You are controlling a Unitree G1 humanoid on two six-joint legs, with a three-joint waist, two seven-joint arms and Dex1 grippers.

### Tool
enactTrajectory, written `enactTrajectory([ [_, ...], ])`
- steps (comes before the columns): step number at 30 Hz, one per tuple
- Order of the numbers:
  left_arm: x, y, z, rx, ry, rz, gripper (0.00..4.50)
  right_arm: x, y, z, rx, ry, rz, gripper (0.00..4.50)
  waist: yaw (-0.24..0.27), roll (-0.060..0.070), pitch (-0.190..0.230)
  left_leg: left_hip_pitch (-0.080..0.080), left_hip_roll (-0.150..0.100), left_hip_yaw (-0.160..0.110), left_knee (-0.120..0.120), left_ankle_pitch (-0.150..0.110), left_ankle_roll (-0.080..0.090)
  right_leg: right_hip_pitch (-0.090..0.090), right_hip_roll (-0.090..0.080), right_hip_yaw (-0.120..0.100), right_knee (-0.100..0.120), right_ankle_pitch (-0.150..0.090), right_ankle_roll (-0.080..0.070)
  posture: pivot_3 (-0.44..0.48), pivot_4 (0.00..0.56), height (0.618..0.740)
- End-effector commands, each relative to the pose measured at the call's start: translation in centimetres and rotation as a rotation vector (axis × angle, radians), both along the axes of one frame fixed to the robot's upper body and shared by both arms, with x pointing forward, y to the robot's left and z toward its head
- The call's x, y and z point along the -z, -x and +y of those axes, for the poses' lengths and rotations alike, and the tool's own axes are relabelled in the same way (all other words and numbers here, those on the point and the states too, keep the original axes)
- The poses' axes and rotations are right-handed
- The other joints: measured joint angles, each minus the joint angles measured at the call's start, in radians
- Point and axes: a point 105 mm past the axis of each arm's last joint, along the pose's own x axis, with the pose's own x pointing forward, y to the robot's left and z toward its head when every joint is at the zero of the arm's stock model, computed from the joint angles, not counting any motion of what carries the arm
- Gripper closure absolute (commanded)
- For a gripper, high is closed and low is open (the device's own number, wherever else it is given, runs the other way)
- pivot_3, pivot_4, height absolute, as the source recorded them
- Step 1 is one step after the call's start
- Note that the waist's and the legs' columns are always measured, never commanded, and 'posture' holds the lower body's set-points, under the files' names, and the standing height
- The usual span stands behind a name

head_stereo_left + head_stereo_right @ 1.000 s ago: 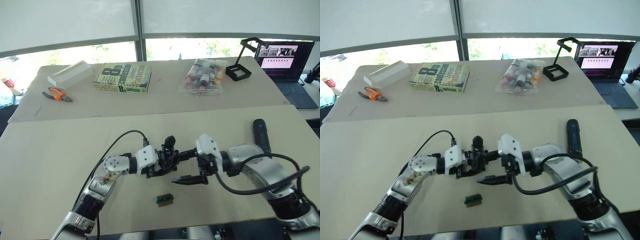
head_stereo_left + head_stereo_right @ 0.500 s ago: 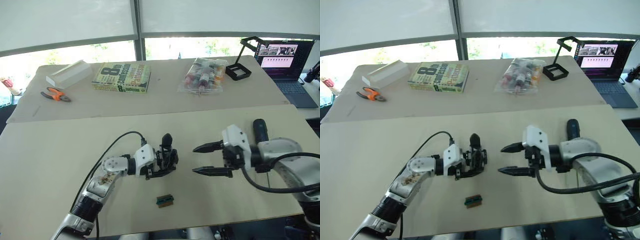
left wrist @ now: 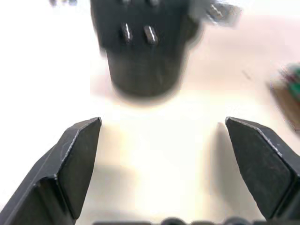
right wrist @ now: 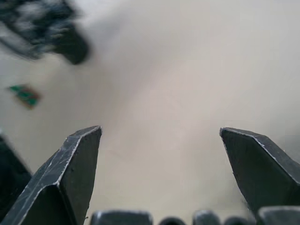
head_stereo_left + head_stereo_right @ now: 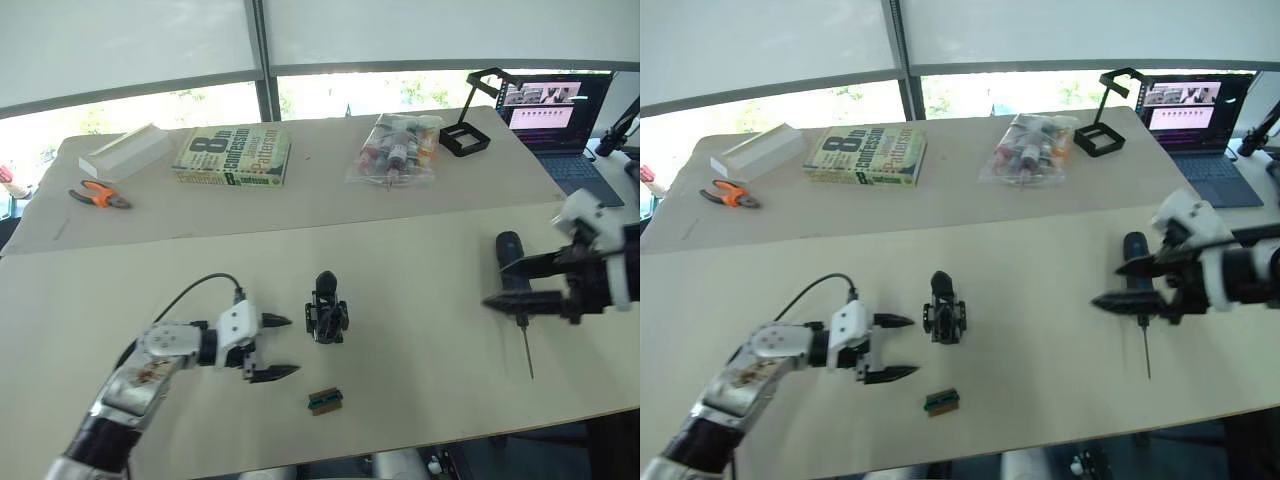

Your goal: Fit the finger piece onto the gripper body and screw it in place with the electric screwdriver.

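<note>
Standing upright on the near table (image 5: 120, 290), the gripper body (image 5: 326, 312) has its pointed finger up, just right of the left gripper (image 5: 276, 347), whose fingers are spread with nothing between them. A green-and-brown block (image 5: 325, 401) lies nearer the table's front edge. Far right, the right gripper (image 5: 505, 285) hangs with its fingers apart over the electric screwdriver (image 5: 511, 271), which lies flat with its silver bit toward the front edge. On the far table are a book (image 5: 232, 155), orange pliers (image 5: 97, 196) and a bag of bottles (image 5: 395, 149).

From the left wrist, the body's round base (image 3: 143, 70) sits beyond the parted fingertips (image 3: 77, 154).

From the right wrist, two spread fingertips (image 4: 70, 173) frame bare table.
</note>
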Motion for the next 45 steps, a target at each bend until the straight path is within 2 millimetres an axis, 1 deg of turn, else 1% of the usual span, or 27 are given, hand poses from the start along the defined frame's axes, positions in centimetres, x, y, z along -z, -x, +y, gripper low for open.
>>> enactTrajectory([
  [1, -4.7, 1.5, 0.0, 0.063, 0.05, 0.001, 0.0, 0.8, -1.4, -4.0, 0.286, 0.065, 0.11, 0.05, 0.001, -0.001, 0.002, -0.001, 0.0, 0.0, 0.0, 0.0, 0.001, 0.0, 0.0, 0.0, 0.0, 0.0, 0.0, 0.0, 0.15, 0.74],
  [3, -6.1, 1.8, -0.2, 0.076, 0.057, 0.011, 0.0, 1.3, -2.2, -4.8, 0.366, 0.053, 0.148, 0.05, 0.009, 0.0, 0.003, -0.003, -0.002, 0.001, 0.001, -0.001, 0.001, -0.001, 0.0, -0.002, -0.001, 0.0, 0.0, 0.0, 0.15, 0.74],
  [6, -8.6, 2.2, -1.0, 0.126, 0.054, -0.002, 0.0, 3.4, -3.4, -5.9, 0.554, 0.028, 0.299, 0.05, 0.001, -0.002, 0.004, -0.003, -0.003, 0.002, 0.002, -0.001, 0.002, -0.001, 0.0, 0.0, -0.001, 0.001, 0.002, 0.0, 0.15, 0.74],
  [9, -10.2, 2.8, -1.8, 0.172, 0.062, -0.015, 0.0, 4.9, -4.3, -6.3, 0.642, 0.052, 0.379, 0.05, -0.001, -0.002, 0.004, -0.004, -0.003, 0.002, 0.001, -0.001, 0.002, -0.003, 0.0, 0.001, -0.001, 0.001, 0.002, 0.0, 0.15, 0.74],
  [14, -12.6, 4.1, -2.6, 0.243, 0.071, -0.025, 0.0, 7.0, -4.9, -7.3, 0.66, 0.139, 0.429, 0.05, -0.009, -0.002, 0.004, -0.013, -0.003, 0.002, 0.002, 0.0, 0.001, -0.013, 0.001, -0.002, -0.001, 0.002, 0.002, 0.0, 0.15, 0.74],
  [17, -13.7, 3.9, -2.8, 0.23, 0.075, -0.06, 0.0, 8.2, -5.5, -7.0, 0.636, 0.131, 0.448, 0.05, -0.015, -0.002, 0.004, -0.013, -0.004, 0.002, 0.002, 0.0, 0.001, -0.013, 0.001, -0.002, -0.001, 0.002, 0.002, 0.0, 0.15, 0.74],
  [19, -14.2, 3.9, -2.8, 0.226, 0.072, -0.075, 0.0, 8.8, -5.9, -7.0, 0.627, 0.13, 0.449, 0.05, -0.021, -0.002, 0.004, -0.013, -0.004, 0.003, 0.004, 0.0, 0.0, -0.013, 0.001, -0.002, 0.0, 0.002, 0.001, 0.0, 0.15, 0.74],
  [20, -14.2, 3.9, -2.9, 0.227, 0.066, -0.08, 0.0, 8.9, -6.0, -6.9, 0.622, 0.125, 0.449, 0.27, -0.023, -0.003, 0.004, -0.013, -0.004, 0.003, 0.004, 0.0, 0.0, -0.011, 0.001, -0.002, -0.001, 0.002, 0.0, 0.0, 0.15, 0.74],
  [24, -14.5, 4.1, -2.9, 0.238, 0.06, -0.08, 0.0, 8.8, -5.9, -7.2, 0.521, 0.15, 0.427, 1.56, -0.026, -0.003, 0.004, -0.012, -0.004, 0.003, 0.005, 0.001, -0.002, -0.011, 0.002, -0.001, 0.0, 0.004, -0.001, 0.0, 0.15, 0.74],
  [26, -14.8, 3.9, -2.9, 0.242, 0.061, -0.091, 0.0, 7.5, -6.1, -6.9, 0.427, 0.141, 0.386, 2.26, -0.026, -0.003, 0.004, -0.012, -0.003, 0.003, 0.005, 0.002, -0.003, -0.011, 0.002, -0.001, 0.001, 0.005, -0.002, 0.0, 0.15, 0.74],
  [27, -15.0, 3.8, -3.0, 0.245, 0.064, -0.102, 0.0, 6.5, -6.2, -6.4, 0.339, 0.121, 0.348, 2.51, -0.026, -0.002, 0.005, -0.012, -0.003, 0.003, 0.005, 0.003, -0.004, -0.011, 0.003, -0.001, 0.001, 0.005, -0.002, 0.0, 0.15, 0.74],
  [28, -15.2, 3.8, -3.0, 0.248, 0.066, -0.109, 0.0, 5.8, -6.3, -5.9, 0.275, 0.109, 0.324, 2.58, -0.026, 0.001, 0.006, -0.012, -0.003, 0.003, 0.005, 0.003, -0.005, -0.011, 0.003, -0.001, 0.001, 0.005, -0.002, 0.0, 0.15, 0.74],
  [29, -15.2, 3.8, -3.1, 0.254, 0.062, -0.111, 0.0, 4.8, -6.9, -5.2, 0.085, 0.15, 0.192, 2.58, -0.026, 0.003, 0.007, -0.012, -0.003, 0.003, 0.005, 0.003, -0.005, -0.012, 0.003, -0.001, 0.001, 0.005, -0.002, 0.0, 0.15, 0.74],
  [30, -15.2, 3.7, -3.1, 0.258, 0.058, -0.112, 0.0, 4.2, -7.1, -4.6, -0.049, 0.189, 0.102, 2.58, -0.026, 0.003, 0.007, -0.012, -0.003, 0.003, 0.004, 0.003, -0.005, -0.012, 0.003, -0.001, 0.001, 0.006, -0.002, 0.0, 0.15, 0.74],
  [31, -15.1, 3.7, -3.1, 0.262, 0.055, -0.11, 0.0, 3.8, -7.2, -4.3, -0.143, 0.226, 0.035, 2.58, -0.028, 0.003, 0.007, -0.012, -0.003, 0.003, 0.004, 0.003, -0.005, -0.013, 0.003, -0.001, 0.002, 0.005, -0.002, 0.0, 0.15, 0.74],
  [32, -15.2, 3.7, -3.1, 0.272, 0.057, -0.107, 0.0, 3.8, -6.9, -3.9, -0.232, 0.255, 0.01, 2.58, -0.03, 0.004, 0.007, -0.012, -0.003, 0.003, 0.004, 0.003, -0.005, -0.013, 0.003, -0.001, 0.002, 0.006, -0.002, 0.0, 0.15, 0.74],
  [35, -15.4, 3.6, -3.3, 0.302, 0.06, -0.104, 0.0, 5.0, -6.6, -3.7, -0.331, 0.334, 0.029, 2.58, -0.029, 0.004, 0.008, -0.012, -0.003, 0.003, 0.004, 0.003, -0.005, -0.013, 0.004, -0.001, 0.002, 0.006, -0.002, 0.0, 0.15, 0.74],
  [37, -15.5, 3.3, -3.4, 0.309, 0.059, -0.101, 0.0, 6.1, -6.9, -3.5, -0.393, 0.39, -0.009, 2.58, -0.025, 0.004, 0.008, -0.012, -0.003, 0.003, 0.005, 0.003, -0.005, -0.013, 0.003, -0.002, 0.003, 0.006, -0.002, 0.0, 0.15, 0.74],
  [39, -15.5, 3.0, -3.4, 0.314, 0.06, -0.099, 0.0, 7.2, -7.3, -3.5, -0.412, 0.425, -0.03, 2.58, -0.024, 0.004, 0.008, -0.012, -0.004, 0.003, 0.006, 0.003, -0.005, -0.013, 0.003, -0.002, 0.003, 0.006, -0.002, 0.0, 0.15, 0.74],
  [41, -15.4, 2.7, -3.5, 0.319, 0.052, -0.111, 0.0, 8.2, -6.9, -3.9, -0.428, 0.457, 0.013, 2.58, -0.024, 0.004, 0.008, -0.012, -0.004, 0.003, 0.007, 0.003, -0.005, -0.013, 0.003, -0.001, 0.005, 0.006, -0.002, 0.0, 0.15, 0.74],
  [43, -15.4, 2.7, -3.5, 0.324, 0.05, -0.116, 0.0, 8.2, -6.4, -4.3, -0.433, 0.473, 0.075, 2.58, -0.024, 0.004, 0.008, -0.012, -0.004, 0.003, 0.008, 0.003, -0.005, -0.013, 0.003, -0.001, 0.006, 0.006, -0.002, 0.0, 0.15, 0.74],
  [45, -15.4, 2.6, -3.4, 0.323, 0.044, -0.119, 0.0, 7.6, -6.3, -4.5, -0.406, 0.476, 0.122, 1.56, -0.023, 0.004, 0.008, -0.012, -0.004, 0.003, 0.009, 0.003, -0.005, -0.013, 0.002, -0.001, 0.007, 0.006, -0.002, 0.0, 0.15, 0.74],
])
